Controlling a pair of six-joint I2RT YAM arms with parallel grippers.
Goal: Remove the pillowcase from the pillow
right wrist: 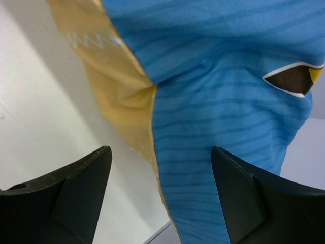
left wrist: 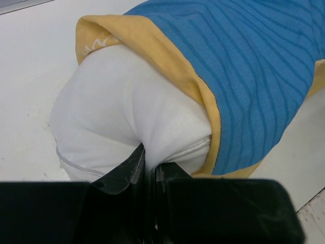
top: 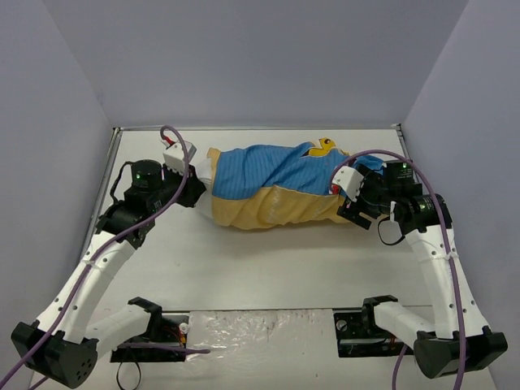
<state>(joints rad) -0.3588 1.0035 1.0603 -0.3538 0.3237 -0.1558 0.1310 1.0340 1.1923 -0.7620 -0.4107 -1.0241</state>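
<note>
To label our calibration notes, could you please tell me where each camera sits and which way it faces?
Top external: above and behind the bases, looking down at the table; shows left arm, right arm and the pillowcase.
Left wrist: on the left arm, facing the exposed end of the pillow; left gripper shut on it.
Right wrist: on the right arm, facing the pillowcase's other end; right gripper open.
Shared: both wrist views show the blue-and-yellow pillowcase.

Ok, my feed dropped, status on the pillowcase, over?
Left gripper shut on pillow, bare end. Right gripper open around pillowcase, far end. Case mostly on. No obstruction seen.
</note>
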